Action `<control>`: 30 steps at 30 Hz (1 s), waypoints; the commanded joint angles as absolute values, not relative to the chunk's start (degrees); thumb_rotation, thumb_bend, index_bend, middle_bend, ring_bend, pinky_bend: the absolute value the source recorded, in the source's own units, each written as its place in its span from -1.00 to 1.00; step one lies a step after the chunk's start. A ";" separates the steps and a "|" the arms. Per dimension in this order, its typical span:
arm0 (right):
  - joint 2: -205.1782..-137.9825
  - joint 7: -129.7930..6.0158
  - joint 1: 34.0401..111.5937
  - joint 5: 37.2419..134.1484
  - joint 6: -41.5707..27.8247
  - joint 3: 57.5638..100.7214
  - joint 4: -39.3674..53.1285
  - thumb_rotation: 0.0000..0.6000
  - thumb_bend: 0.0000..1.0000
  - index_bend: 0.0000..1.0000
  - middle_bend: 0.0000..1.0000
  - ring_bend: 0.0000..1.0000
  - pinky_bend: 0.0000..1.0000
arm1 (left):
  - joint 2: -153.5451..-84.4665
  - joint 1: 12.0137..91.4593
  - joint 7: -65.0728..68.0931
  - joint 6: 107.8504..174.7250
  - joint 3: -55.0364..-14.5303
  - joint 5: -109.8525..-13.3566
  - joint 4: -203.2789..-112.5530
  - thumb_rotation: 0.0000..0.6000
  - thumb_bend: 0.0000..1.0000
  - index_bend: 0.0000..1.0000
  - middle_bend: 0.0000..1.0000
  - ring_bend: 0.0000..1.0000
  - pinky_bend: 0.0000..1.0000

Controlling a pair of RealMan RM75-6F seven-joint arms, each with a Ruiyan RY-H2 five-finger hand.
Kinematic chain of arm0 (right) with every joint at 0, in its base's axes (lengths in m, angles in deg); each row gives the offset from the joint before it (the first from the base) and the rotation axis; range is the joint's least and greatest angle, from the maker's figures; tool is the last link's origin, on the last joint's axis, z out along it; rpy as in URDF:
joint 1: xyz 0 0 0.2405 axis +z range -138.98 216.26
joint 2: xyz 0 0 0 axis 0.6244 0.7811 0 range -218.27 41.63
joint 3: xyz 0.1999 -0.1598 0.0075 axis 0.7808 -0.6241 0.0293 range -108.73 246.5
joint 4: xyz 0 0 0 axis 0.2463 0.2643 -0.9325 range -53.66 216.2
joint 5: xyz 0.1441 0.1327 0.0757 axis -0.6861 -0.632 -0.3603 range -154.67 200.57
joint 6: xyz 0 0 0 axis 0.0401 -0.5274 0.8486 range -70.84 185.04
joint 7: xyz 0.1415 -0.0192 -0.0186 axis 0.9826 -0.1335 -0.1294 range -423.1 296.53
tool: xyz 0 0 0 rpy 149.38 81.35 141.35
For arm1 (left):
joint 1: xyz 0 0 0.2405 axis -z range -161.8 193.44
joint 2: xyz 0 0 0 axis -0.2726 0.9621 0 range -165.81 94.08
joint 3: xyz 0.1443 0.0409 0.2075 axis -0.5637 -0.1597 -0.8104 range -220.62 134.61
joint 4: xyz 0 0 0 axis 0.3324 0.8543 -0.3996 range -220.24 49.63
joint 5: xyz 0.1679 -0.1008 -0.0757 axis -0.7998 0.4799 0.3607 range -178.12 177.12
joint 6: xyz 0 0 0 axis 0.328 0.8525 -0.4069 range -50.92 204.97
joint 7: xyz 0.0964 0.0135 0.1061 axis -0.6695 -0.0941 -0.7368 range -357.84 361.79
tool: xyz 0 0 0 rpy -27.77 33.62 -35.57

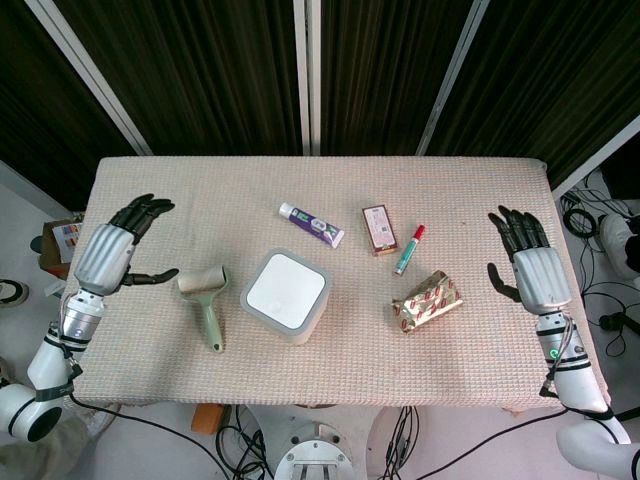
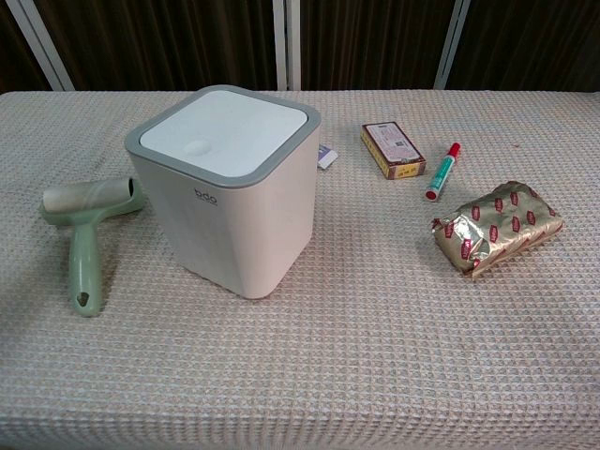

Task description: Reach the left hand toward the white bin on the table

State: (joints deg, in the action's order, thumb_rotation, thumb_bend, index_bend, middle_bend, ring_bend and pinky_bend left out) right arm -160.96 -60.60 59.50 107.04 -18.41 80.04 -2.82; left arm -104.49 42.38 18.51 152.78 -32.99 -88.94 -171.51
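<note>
The white bin (image 1: 285,295) is sitting at centre frame on the surface (image 1: 320,190). The left hand (image 1: 112,252), fingers spread wide and holding nothing, is hovering at far left; the lint roller (image 1: 203,300) is lying between them, so a low reach risks knocking it.

Bright, even overhead light, soft short shadows, both views sharp, backdrop dark, no glare.
</note>
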 commanded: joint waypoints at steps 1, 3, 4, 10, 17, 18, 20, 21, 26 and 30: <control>-160.88 -60.42 59.47 107.03 -18.54 79.89 -2.70 1.00 -0.25 -1.00 -1.00 -1.00 -1.00 | -104.54 42.46 18.49 152.75 -33.05 -88.84 -171.56 0.87 -0.77 -0.67 -0.70 -0.84 -0.58; -160.80 -60.32 59.43 107.06 -18.66 79.74 -2.69 1.00 -0.25 -1.00 -1.00 -1.00 -1.00 | -104.60 42.49 18.52 152.80 -33.14 -88.76 -171.55 0.87 -0.77 -0.67 -0.70 -0.84 -0.58; -160.78 -60.27 59.41 107.07 -18.72 79.68 -2.70 1.00 -0.25 -1.00 -1.00 -1.00 -1.00 | -104.64 42.48 18.52 152.83 -33.21 -88.75 -171.54 0.87 -0.77 -0.67 -0.70 -0.84 -0.58; -160.51 -59.89 59.13 107.41 -19.41 79.23 -2.92 1.00 -0.25 -1.00 -1.00 -1.00 -1.00 | -104.87 42.33 18.34 153.17 -33.89 -89.09 -171.62 0.86 -0.76 -0.67 -0.70 -0.84 -0.58; -158.97 -53.29 58.46 109.24 -18.91 77.15 -3.69 1.00 -0.24 -1.00 -1.00 -1.00 -1.00 | -103.75 41.43 16.91 154.35 -36.03 -91.69 -173.51 0.88 -0.77 -0.67 -0.70 -0.84 -0.58; -158.93 -53.02 58.14 109.66 -19.29 76.73 -3.14 1.00 -0.24 -1.00 -1.00 -1.00 -1.00 | -103.62 41.04 16.19 155.15 -36.57 -92.67 -174.01 0.88 -0.77 -0.67 -0.70 -0.84 -0.58; -159.20 -52.65 57.13 110.33 -20.56 75.82 -1.54 1.00 -0.24 -1.00 -1.00 -1.00 -1.00 | -103.57 40.00 14.85 157.36 -38.12 -95.57 -175.20 0.87 -0.77 -0.67 -0.70 -0.84 -0.58; -159.41 -52.47 56.59 110.63 -21.18 75.34 -0.66 1.00 -0.24 -1.00 -1.00 -1.00 -1.00 | -103.58 39.54 14.26 158.30 -38.88 -96.97 -175.63 0.87 -0.77 -0.67 -0.69 -0.84 -0.58; -161.06 -50.28 53.02 110.99 -23.38 72.25 4.24 1.00 -0.24 -1.00 -1.00 -1.00 -1.00 | -103.82 37.60 10.12 161.56 -43.08 -104.15 -177.26 0.85 -0.77 -0.67 -0.66 -0.84 -0.58; -163.17 -47.53 50.12 110.93 -24.43 69.86 7.87 1.00 -0.24 -1.00 -1.00 -1.00 -1.00 | -104.43 36.71 7.97 162.28 -45.70 -107.97 -178.29 0.74 -0.77 -0.67 -0.62 -0.83 -0.58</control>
State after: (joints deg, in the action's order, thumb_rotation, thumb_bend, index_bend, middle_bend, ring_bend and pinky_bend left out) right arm -162.23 -48.61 51.20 110.87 -23.78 70.84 6.70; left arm -104.03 37.46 9.22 161.54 -44.34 -106.45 -177.54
